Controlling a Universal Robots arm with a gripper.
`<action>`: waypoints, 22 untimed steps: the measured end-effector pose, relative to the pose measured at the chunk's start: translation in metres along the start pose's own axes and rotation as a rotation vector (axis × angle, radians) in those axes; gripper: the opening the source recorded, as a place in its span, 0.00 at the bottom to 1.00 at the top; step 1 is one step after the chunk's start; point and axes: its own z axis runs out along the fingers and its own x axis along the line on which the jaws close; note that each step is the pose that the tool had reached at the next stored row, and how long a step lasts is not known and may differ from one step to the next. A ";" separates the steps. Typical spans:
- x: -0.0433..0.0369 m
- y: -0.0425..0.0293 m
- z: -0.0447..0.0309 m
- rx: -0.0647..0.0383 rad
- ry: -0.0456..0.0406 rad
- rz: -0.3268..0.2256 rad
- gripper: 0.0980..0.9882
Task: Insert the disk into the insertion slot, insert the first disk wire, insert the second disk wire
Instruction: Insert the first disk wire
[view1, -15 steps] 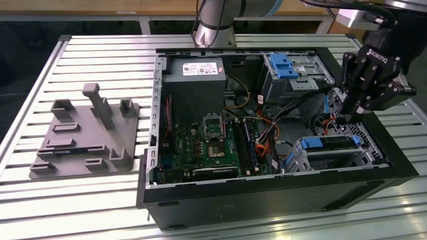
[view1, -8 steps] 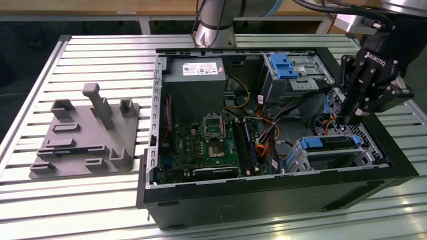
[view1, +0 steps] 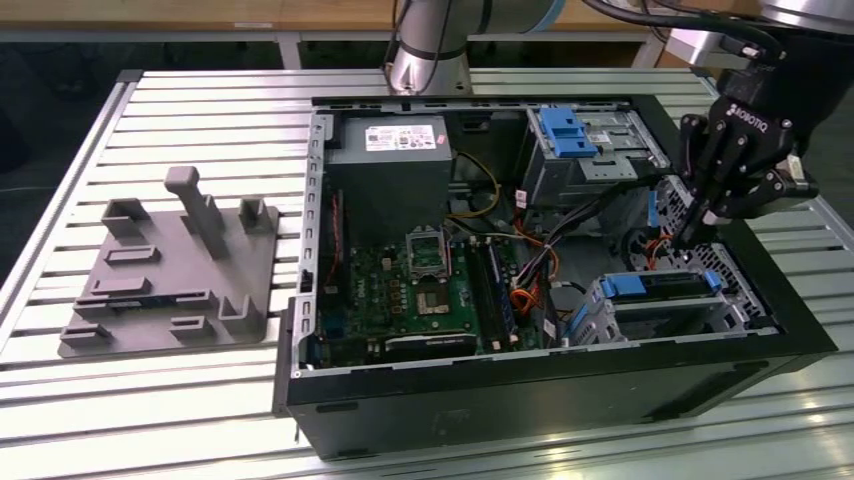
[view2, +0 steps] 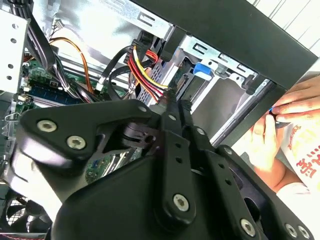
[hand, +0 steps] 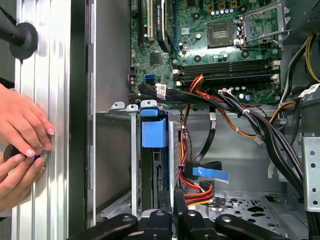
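- Disk (view1: 657, 285): it sits inside the drive cage (view1: 674, 318), at the 4 o'clock corner of the computer case (view1: 534, 385) in the exterior view. The first step is judged done.
- Gripper (view1: 687, 238): in the exterior view it stands at 12 o'clock of the cage, tips down at the disk's rear edge. The fingers are drawn together. Whether a plug is pinched between them cannot be told.
- Step in hand, by judgement: the first wire. In the second wrist view the red, yellow and black wire bundle (view2: 144, 70) ends right at the gripper (view2: 174, 102).
- Requirement, by judgement: the plug must meet the disk's socket squarely and be pressed straight in. The neighbouring cables leave little room.
- First wrist view adds: the disk (hand: 154, 135) edge-on in the cage (hand: 117, 160), and a flat black cable with a blue tag (hand: 210, 173) just beside the cage. Whether its end is plugged in cannot be told.
- Both wrist views add: a person's hands (hand: 22, 135) (view2: 282, 117) resting outside the case wall.
- Exterior view adds: the layout, with the motherboard (view1: 414, 290) at 9 o'clock of the cage.
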 end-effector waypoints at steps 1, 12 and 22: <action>-0.0001 0.0000 0.0002 0.000 0.0001 0.000 0.08; -0.0012 0.0006 0.0036 0.008 -0.0058 0.001 0.08; -0.0023 0.0008 0.0032 0.008 -0.0057 0.002 0.30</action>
